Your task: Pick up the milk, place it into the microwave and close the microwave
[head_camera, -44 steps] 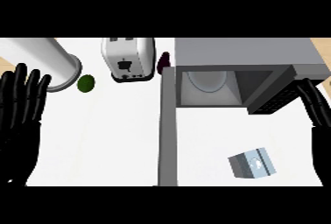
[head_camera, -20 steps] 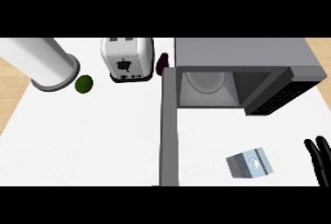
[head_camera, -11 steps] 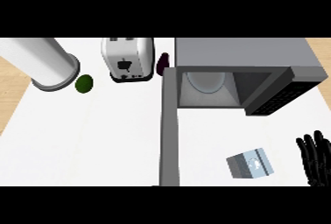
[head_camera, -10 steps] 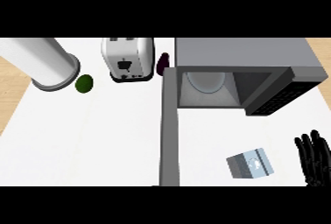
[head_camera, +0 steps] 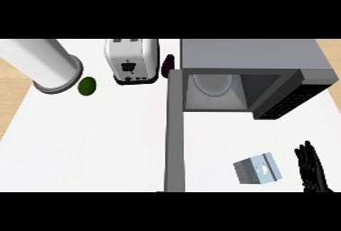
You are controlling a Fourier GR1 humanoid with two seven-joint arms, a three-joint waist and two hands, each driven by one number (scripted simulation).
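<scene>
The milk (head_camera: 258,169) is a small grey-blue carton lying on the white counter at the lower right, in front of the microwave. The microwave (head_camera: 250,67) stands at the back right with its door (head_camera: 174,131) swung wide open toward me, and a pale round plate (head_camera: 213,84) shows inside. My right hand (head_camera: 311,169) comes in at the lower right edge, fingers straight and pointing away, just to the right of the milk and apart from it. The left hand does not show.
A white toaster (head_camera: 132,61) stands at the back centre with a dark purple item (head_camera: 168,65) between it and the microwave. A large white cylinder (head_camera: 41,63) lies at the back left, a green avocado (head_camera: 86,86) beside it. Wooden floor shows past the counter's left edge.
The left hand has dropped out of view. My right hand sank from beside the microwave to the lower right and has crept leftward toward the milk. The milk has not moved.
</scene>
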